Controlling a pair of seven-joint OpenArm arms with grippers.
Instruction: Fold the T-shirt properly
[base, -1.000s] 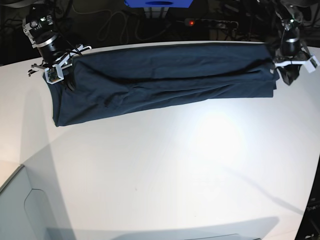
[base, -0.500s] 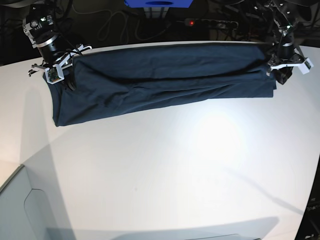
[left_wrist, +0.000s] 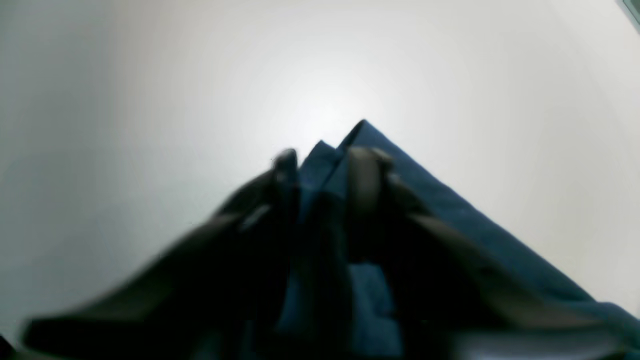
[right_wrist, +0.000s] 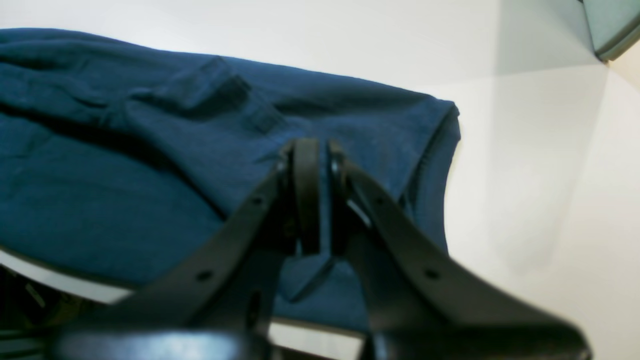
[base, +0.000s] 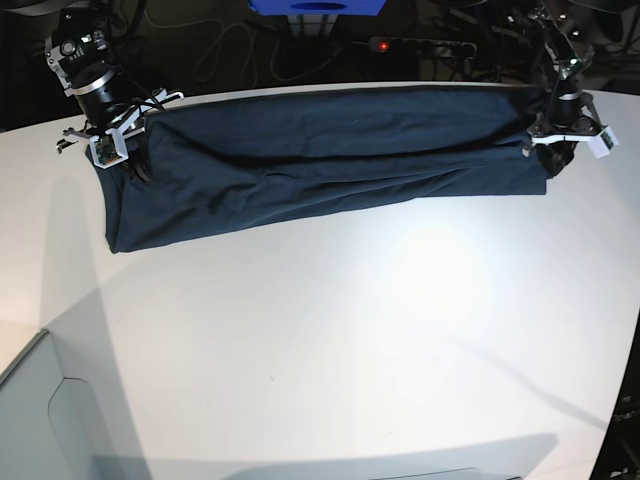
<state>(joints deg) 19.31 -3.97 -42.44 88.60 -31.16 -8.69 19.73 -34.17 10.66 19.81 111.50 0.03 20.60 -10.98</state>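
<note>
The dark navy T-shirt (base: 330, 150) lies folded into a long band across the far side of the white table (base: 350, 350). My left gripper (base: 556, 160) is at the band's right end. In the left wrist view it (left_wrist: 325, 160) is blurred, and its fingers (left_wrist: 364, 170) stand close together with the layered corner of the shirt (left_wrist: 450, 220) between them. My right gripper (base: 122, 160) is at the band's left end. In the right wrist view it (right_wrist: 317, 150) is shut and empty above the shirt (right_wrist: 125, 150). The neck label is hidden.
The table's far edge runs just behind the shirt. Beyond it are a blue box (base: 315, 6), cables and a power strip with a red light (base: 382, 45). A pale panel (base: 30, 400) meets the table at the lower left.
My left gripper has moved down a little at the shirt's right end. The right gripper and the shirt have stayed where they were.
</note>
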